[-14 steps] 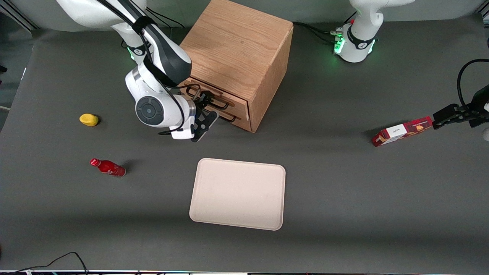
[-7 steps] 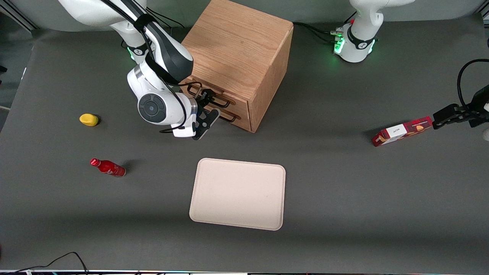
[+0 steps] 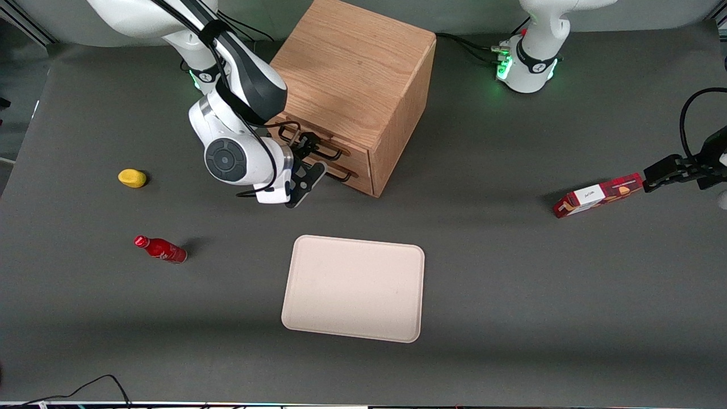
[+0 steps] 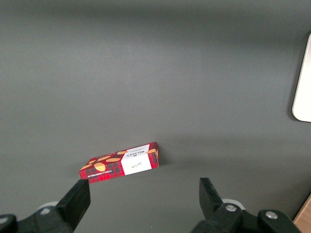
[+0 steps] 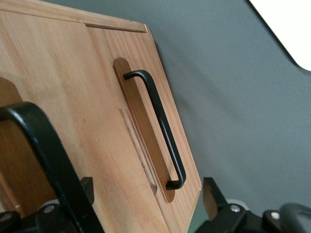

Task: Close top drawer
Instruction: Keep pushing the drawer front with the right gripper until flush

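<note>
The gripper (image 3: 304, 165) sits right up against the front of the wooden cabinet (image 3: 355, 74), its black fingers (image 5: 214, 199) spread apart with one of them hooked behind the top drawer's black wire handle (image 5: 46, 145). The top drawer (image 3: 318, 136) now looks pushed in flush with the cabinet face; a second ago its front stood out a little and the wrist hung nearer the front camera, so the arm has pressed in toward the cabinet and the drawer has gone with it. Since half a second ago hardly anything has shifted. Just below, the lower drawer (image 5: 141, 121) is shut too, its own handle (image 5: 158, 126) plain in the right wrist view. The rest has stayed put: a cream tray (image 3: 353, 288) nearer the front camera than the cabinet, a red bottle (image 3: 161, 249) lying on its side and a yellow lump (image 3: 132, 178) toward the working arm's end of the table (image 3: 511, 272), and a red box (image 3: 597, 195) toward the parked arm's end.
</note>
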Controlling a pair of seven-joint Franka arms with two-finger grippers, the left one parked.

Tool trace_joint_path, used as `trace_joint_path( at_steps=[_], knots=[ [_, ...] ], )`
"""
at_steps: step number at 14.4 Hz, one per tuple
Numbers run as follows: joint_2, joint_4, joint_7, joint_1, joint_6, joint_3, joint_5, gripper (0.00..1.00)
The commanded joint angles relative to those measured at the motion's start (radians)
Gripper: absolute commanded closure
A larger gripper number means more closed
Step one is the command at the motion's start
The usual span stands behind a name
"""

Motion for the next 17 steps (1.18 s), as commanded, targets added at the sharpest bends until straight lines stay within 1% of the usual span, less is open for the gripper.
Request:
trace_joint_path(
  at_steps=[1,5,7,11,14,17],
  knots=[
    [-0.035,-0.05,0.046,0.0,0.008,0.028,0.004,0.0],
    [-0.035,-0.052,0.058,0.0,0.008,0.034,0.006,0.0],
    [-0.033,-0.052,0.093,0.0,0.011,0.044,0.006,0.0],
    [-0.033,-0.061,0.096,0.0,0.013,0.059,0.006,0.0],
    [-0.032,-0.053,0.095,-0.003,0.01,0.058,0.006,0.0],
    [-0.026,-0.009,0.084,-0.014,-0.002,0.045,0.004,0.0]
  ],
)
